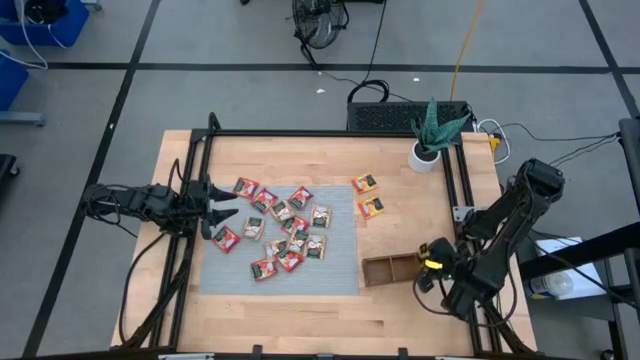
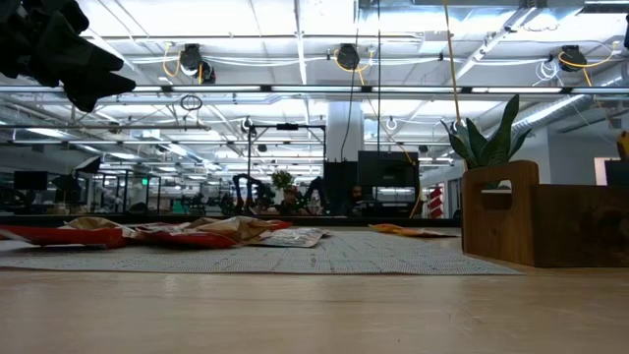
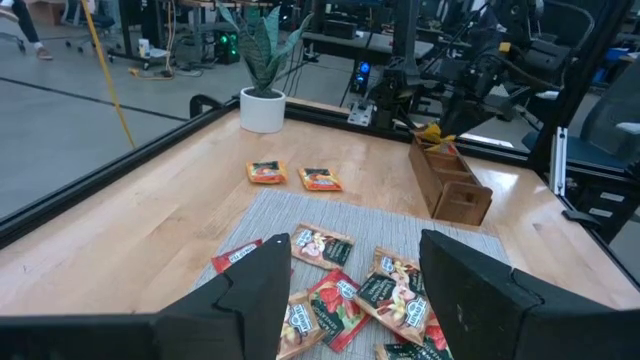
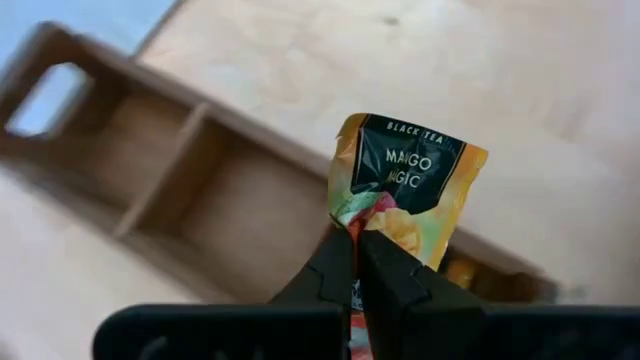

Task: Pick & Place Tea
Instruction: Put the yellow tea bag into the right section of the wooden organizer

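Note:
Several red, white and green tea sachets lie flat on the grey mat. Two yellow-orange sachets lie on the wood just right of the mat. My left gripper hovers open at the mat's left edge, above the sachets. My right gripper is over the right end of the brown wooden tray. It is shut on a yellow-orange sachet marked black tea. My right gripper pinches the yellow-orange sachet by one crumpled edge between its two fingers. The fingers slant down over the tray's right end. The sachet sticks out beyond the fingertips, clear of the tray's compartments.
A white pot with a green plant stands at the table's far right corner. Black frame rails run along the far, left and right sides. Bare wood lies near the front edge. A yellow bit shows inside the tray beneath the held sachet.

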`<state>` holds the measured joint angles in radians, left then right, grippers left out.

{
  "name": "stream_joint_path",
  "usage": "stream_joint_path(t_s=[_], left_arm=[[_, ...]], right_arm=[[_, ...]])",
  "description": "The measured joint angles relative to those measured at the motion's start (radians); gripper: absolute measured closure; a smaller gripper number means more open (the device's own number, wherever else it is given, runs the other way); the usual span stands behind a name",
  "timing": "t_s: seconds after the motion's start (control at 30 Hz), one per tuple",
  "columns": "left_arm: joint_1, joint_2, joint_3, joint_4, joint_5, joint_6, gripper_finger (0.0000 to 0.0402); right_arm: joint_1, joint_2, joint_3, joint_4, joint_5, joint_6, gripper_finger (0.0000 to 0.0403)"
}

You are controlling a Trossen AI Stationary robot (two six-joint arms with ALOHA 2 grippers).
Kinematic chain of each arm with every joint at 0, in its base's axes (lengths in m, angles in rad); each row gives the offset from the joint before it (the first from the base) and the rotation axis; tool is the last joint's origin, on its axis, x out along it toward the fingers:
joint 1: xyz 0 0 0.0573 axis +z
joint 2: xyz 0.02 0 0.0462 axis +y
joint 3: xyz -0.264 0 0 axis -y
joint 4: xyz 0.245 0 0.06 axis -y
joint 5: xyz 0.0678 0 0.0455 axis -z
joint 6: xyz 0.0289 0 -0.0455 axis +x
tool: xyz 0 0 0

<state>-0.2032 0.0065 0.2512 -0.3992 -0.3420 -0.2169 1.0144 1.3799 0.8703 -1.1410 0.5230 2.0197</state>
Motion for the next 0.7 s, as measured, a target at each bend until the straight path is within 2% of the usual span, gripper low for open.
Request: stream_joint_path(t_s=[0.17,0.3,0.47,0.6,0.7], left_arm=[[0.0,0.0,0.0,0.0,0.0,0.0,0.0179],[0.0,0.0,0.0,0.0,0.0,0.0,0.0178],[0.0,0.0,0.0,0.0,0.0,0.0,0.0178],[0.0,0.0,0.0,0.0,0.0,0.0,0.0178],[0.0,0.0,0.0,0.0,0.0,0.0,0.0178]], right_arm=[[-0.009,0.064,0.0,-0.054,-0.042,0.04,0.0402],[-0.014,0.103,0.0,-0.052,-0.1,0.055,0.0381],[-0.014,0.114,0.0,-0.054,-0.098,0.04,0.0322],[-0.014,0.109,0.0,-0.062,-0.021,0.027,0.0256],[-0.019,0.075,0.0,-0.077,0.005,0.0,0.0228]])
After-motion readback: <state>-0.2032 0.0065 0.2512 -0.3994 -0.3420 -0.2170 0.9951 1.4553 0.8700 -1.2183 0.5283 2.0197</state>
